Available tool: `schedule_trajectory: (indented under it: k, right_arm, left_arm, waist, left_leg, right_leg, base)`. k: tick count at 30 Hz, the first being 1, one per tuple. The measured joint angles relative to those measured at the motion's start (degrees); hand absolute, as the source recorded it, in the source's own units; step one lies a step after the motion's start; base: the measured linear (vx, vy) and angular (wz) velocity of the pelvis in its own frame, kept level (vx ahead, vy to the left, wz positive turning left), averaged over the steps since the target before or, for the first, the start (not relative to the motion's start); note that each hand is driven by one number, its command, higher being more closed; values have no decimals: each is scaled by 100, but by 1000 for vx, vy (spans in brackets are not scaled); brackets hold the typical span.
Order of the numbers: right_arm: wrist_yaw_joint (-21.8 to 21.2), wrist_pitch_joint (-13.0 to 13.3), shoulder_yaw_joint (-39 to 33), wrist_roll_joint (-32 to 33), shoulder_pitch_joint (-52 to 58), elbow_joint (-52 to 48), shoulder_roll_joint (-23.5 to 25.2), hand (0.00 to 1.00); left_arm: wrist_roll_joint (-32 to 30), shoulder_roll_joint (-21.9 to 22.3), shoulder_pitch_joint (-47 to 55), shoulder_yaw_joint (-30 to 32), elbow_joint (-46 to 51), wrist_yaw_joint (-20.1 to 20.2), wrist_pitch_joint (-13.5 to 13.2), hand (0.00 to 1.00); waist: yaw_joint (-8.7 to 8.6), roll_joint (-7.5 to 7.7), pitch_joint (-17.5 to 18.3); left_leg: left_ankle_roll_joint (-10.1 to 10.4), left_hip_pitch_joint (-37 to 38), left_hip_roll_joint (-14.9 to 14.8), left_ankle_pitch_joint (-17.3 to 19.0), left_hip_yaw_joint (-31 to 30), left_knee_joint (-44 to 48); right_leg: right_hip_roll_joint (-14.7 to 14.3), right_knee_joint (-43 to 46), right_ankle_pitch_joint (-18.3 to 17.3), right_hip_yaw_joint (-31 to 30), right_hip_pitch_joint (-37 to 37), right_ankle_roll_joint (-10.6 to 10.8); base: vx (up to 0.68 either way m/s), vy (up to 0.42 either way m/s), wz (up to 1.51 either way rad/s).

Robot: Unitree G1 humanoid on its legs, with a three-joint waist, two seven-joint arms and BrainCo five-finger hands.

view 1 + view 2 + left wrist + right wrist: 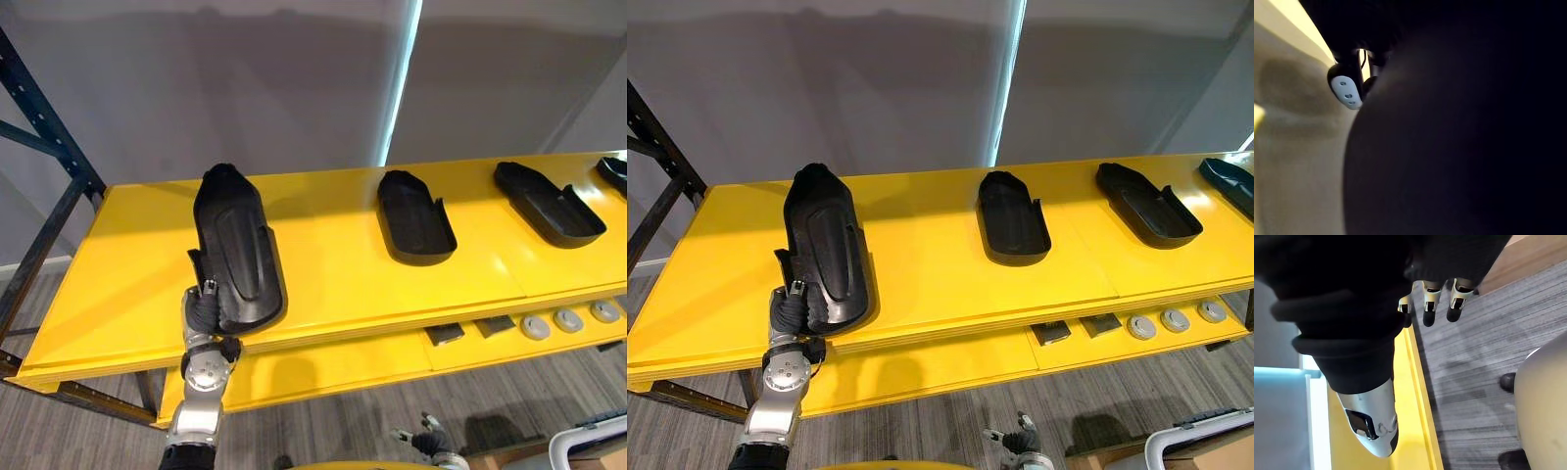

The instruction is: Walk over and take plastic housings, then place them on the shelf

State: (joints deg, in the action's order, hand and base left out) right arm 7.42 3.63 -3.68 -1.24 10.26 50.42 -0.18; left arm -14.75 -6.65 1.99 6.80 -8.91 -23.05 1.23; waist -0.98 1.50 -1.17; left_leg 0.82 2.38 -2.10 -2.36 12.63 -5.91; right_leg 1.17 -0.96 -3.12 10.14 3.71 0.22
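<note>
Apparently placing: housing point(235, 245) lies toward the shelf's point(333, 284) front-left corner, left hand point(204, 311) at its near end, grip impossible to tell; right hand point(1426, 303) slack, empty; next, release and back off.

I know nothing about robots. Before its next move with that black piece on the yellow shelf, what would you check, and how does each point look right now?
1. Lying flat: the black housing rests on the yellow shelf. Ok.
2. Far enough in: its near end sits right at the front edge. Not ok.
3. Hold: the left hand is at that near end, fingers hidden by the housing. Cannot tell.
4. Side room: bare shelf lies between it and the next housing. Ok.
5. Other hand out of the way: the right hand hangs low over the floor, fingers relaxed, empty. Ok.
</note>
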Motion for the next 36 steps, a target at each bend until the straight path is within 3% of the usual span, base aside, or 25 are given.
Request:
schedule_trajectory:
  k: [4, 5, 15, 24, 30, 35, 36]
  right_arm:
    - [-7, -12, 0, -73, -42, 9, -28, 0]
    - [-9, -14, -2, -116, -73, 26, -30, 0]
    - [-24, -19, -86, -163, -213, 107, -32, 0]
    - [-23, -28, -88, -163, -259, 124, -29, 0]
    - [-18, -39, -88, -160, -298, 139, -18, 0]
    - [-7, -8, -88, -141, -324, 224, -26, 0]
    - [-6, 4, -88, -112, -319, 228, -28, 0]
  left_arm:
    - [-117, -132, -256, 202, -261, -90, 89, 100]
    - [-165, -181, -352, 281, -324, -91, 112, 0]
    - [-190, -492, -1157, 522, -896, -176, 287, 0]
    - [183, -436, -1309, 663, -884, -382, 222, 0]
    - [644, 1, -1020, 552, 7, -591, 44, 0]
    - [720, 137, -446, -102, 1693, -572, -386, 0]
    - [621, 141, -260, -306, 2106, -558, -501, 100]
  waist:
    - [-40, -24, -16]
    - [-72, -22, -18]
    - [-138, -2, -159]
    - [-136, 37, -250]
    - [-123, 70, -322]
    - [-103, 63, -327]
    - [-98, 62, -327]
  left_leg:
    - [0, -40, 5, 0, 1, -2]
    - [1, -70, 9, 1, 4, -2]
    - [2, -152, 4, 1, 106, -3]
    - [1, -158, 7, 1, 125, -3]
    - [-1, -157, 17, -1, 82, -2]
    - [6, -172, 3, -23, 34, 29]
    - [6, -174, -3, -24, 19, 25]
  right_leg:
    - [-12, -88, 33, -5, 1, -8]
    - [-20, -129, 53, -6, -9, -10]
    - [-92, -137, 94, -116, -100, -45]
    - [-92, -137, 103, -144, -116, -47]
    - [-84, -136, 103, -102, -96, -47]
    - [-46, -117, 103, -88, -92, -47]
    - [-47, -109, 103, -84, -92, -47]
  base:
    - [0, 0, 0]
    - [0, 0, 0]
    - [4, -14, -6]
    - [-9, -4, -1]
    - [-5, -4, 3]
    - [-1, 2, 3]
    - [-12, -6, 3]
